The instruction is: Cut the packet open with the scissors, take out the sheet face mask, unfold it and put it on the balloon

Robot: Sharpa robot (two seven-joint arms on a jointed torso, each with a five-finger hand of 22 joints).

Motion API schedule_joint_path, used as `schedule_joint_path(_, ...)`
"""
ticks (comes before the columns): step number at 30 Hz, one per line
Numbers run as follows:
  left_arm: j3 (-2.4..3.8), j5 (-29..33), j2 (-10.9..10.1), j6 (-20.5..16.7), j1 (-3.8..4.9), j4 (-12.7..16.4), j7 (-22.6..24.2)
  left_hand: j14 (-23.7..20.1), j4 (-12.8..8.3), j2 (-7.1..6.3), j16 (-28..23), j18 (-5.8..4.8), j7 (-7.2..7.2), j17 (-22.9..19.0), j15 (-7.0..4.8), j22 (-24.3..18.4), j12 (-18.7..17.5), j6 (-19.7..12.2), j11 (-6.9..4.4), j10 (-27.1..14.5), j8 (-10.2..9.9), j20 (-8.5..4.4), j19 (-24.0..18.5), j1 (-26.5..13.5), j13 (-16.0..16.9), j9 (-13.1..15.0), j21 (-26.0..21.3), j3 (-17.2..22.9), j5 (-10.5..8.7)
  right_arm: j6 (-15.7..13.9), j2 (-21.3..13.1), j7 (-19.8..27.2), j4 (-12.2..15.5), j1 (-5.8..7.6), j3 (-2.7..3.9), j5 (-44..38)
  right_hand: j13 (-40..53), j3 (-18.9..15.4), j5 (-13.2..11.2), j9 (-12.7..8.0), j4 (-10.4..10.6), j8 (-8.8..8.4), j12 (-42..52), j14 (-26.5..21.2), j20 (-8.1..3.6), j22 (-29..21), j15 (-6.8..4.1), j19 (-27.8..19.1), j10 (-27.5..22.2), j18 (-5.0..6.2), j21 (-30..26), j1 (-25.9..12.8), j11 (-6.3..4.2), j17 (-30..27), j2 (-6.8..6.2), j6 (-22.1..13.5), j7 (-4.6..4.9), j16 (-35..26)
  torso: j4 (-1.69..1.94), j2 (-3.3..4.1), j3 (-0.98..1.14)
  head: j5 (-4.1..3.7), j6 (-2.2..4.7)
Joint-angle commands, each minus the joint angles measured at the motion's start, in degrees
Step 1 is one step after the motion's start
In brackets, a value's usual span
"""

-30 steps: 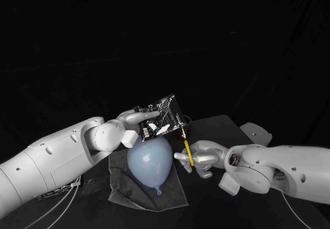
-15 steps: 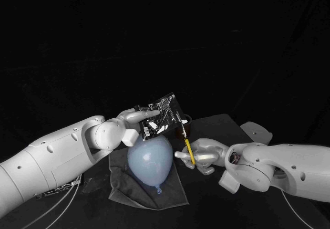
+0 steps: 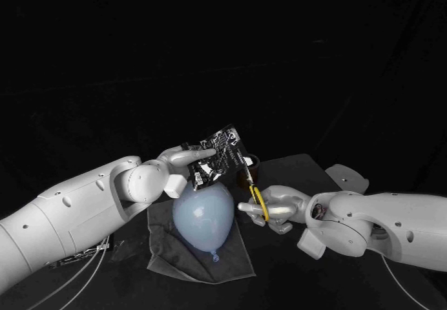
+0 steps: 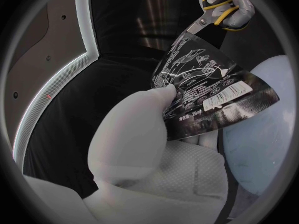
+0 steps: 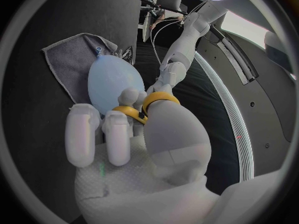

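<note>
Pinching the packet [image 3: 219, 155] above the balloon [image 3: 202, 219], the left hand [image 3: 181, 157]; right hand [image 3: 280, 205] fingers [image 5: 115, 134] grip scissors [image 3: 257, 196], seemingly at its edge

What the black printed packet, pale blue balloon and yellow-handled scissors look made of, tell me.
Black printed packet: probably glossy plastic or foil film; it glints and bends. Pale blue balloon: smooth rubber-like skin, soft sheen, knotted neck. Yellow-handled scissors: likely plastic handles, bright metal blades.
</note>
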Motion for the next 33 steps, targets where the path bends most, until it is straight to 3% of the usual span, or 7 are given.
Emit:
schedule_joint_path(1, 0.03, -1.0, 0.1, 1.6, -0.01, 0.1, 0.4, 0.2, -0.1, 0.5, 0.1, 0.65, 0.43, 0.1, 0.02, -0.1, -0.2, -0.1, 0.09, -0.4, 0.2, -0.03, 0.4, 0.1, 0.0, 3.9, 0.1, 0.3, 0.19, 0.4, 0.0, 1.6, 0.0, 0.11, 0.12, -0.5, 9.9, -0.4, -0.2, 0.3, -0.2, 0.42, 42.2, 5.5, -0.27, 12.2, -0.1, 0.9, 18.2, -0.36, 0.8, 0.8, -2.95, 13.0, 1.11, 0.7, -0.11, 0.2, 0.04, 0.03, -0.01, 0.0, 0.07)
schedule_joint_path(8, 0.03, -1.1, -0.1, 1.7, -0.01, 0.1, 0.5, 0.2, -0.1, 0.5, 0.1, 0.65, 0.43, 0.1, 0.02, -0.1, -0.2, -0.1, 0.09, -0.4, 0.2, -0.03, 0.4, 0.1, 0.0, 3.9, 0.1, 0.3, 0.19, -0.5, -0.1, 2.2, 0.1, 0.19, 0.12, 0.0, 4.6, -2.7, -0.2, -0.5, 0.0, -2.42, 30.5, 5.1, 0.01, 11.4, 0.33, -0.4, 15.0, 0.13, -1.5, 0.7, -2.28, 11.3, 0.93, -1.3, 0.63, -0.9, 0.0, 0.01, -0.01, -0.07, 0.14)
schedule_joint_path(11, 0.03, -1.2, -0.1, 1.8, -0.01, 0.2, 0.5, 0.2, -0.1, 0.5, 0.1, 0.65, 0.43, 0.1, 0.02, -0.1, -0.2, -0.1, 0.09, -0.4, 0.2, -0.03, 0.4, 0.1, 0.0, 3.9, 0.1, 0.3, 0.19, -1.1, -0.1, 2.6, 0.0, 0.22, 0.12, 0.5, -13.7, -2.8, -0.3, -2.2, 0.0, -7.47, -7.2, 3.8, 1.26, 10.2, 2.17, -2.9, 1.7, 0.88, -5.5, 0.1, -0.2, 7.1, 0.05, -5.4, 3.04, -3.7, 0.02, -0.02, 0.0, -0.09, 0.23)
schedule_joint_path(12, 0.03, -1.3, -0.1, 1.8, -0.01, 0.2, 0.5, 0.2, -0.1, 0.5, 0.1, 0.65, 0.43, 0.1, 0.02, -0.1, -0.2, -0.1, 0.09, -0.4, 0.2, -0.03, 0.4, 0.1, 0.0, 3.9, 0.1, 0.3, 0.19, -1.4, 0.0, 2.9, -0.1, 0.23, 0.12, 0.7, -19.3, -2.9, -0.1, -4.4, 0.0, -11.6, -13.9, 1.9, 2.98, 9.5, 3.81, -4.3, -1.4, 1.07, -7.7, -0.1, 2.57, 1.6, -0.68, -8.0, 5.23, -7.8, 0.03, -0.02, 0.0, -0.04, 0.27)
schedule_joint_path(21, 0.03, -1.9, -0.2, 1.8, -0.01, 0.2, 0.6, 0.3, -0.1, 0.49, 0.1, 0.64, 0.44, 0.1, 0.02, -0.1, -0.2, -0.1, 0.09, -0.4, 0.2, -0.04, 0.4, 0.0, 0.0, 3.9, 0.1, 0.3, 0.19, -2.4, 0.0, 3.9, 0.0, 0.36, 0.13, 1.4, -36.3, 5.0, 0.0, -11.4, 0.6, -20.63, -27.9, 0.1, 6.77, 8.8, 7.84, -6.2, -7.0, 1.97, -10.3, -2.6, 6.49, -2.5, -6.3, -12.0, 9.71, -10.1, -0.01, 0.01, 0.0, -0.1, 0.33)
schedule_joint_path(26, 0.03, -2.9, -0.2, 1.8, -0.01, 0.2, 0.8, 0.3, -0.1, 0.49, 0.1, 0.64, 0.44, 0.1, 0.02, -0.1, -0.2, -0.1, 0.09, -0.4, 0.2, -0.04, 0.4, 0.0, 0.0, 3.9, 0.1, 0.3, 0.19, -2.4, 0.0, 4.0, -0.1, 0.52, 0.13, 1.5, -42.2, 11.3, -0.2, -14.2, 0.5, -23.11, -30.4, -0.5, 7.77, 8.4, 8.69, -6.9, -8.0, 2.25, -11.2, -4.8, 7.48, -3.6, -10.59, -13.0, 10.82, -10.3, 0.02, 0.01, 0.0, -0.1, 0.33)
schedule_joint_path(33, 0.03, -4.5, -0.3, 2.4, -0.01, 0.3, 0.9, 0.3, -0.2, 0.48, 0.1, 0.64, 0.45, 0.1, 0.01, -0.1, -0.2, -0.1, 0.09, -0.4, 0.3, -0.04, 0.5, 0.0, 0.0, 4.0, 0.1, 0.3, 0.19, -2.1, 0.0, 3.9, -0.3, 0.78, 0.13, 1.5, -44.0, 12.5, -0.2, -15.1, 0.5, -23.62, -30.8, -0.6, 8.01, 8.3, 8.91, -7.2, -8.2, 2.37, -11.6, -5.3, 7.69, -4.0, -11.3, -13.0, 11.04, -10.3, 0.02, 0.0, 0.0, -0.1, 0.29)
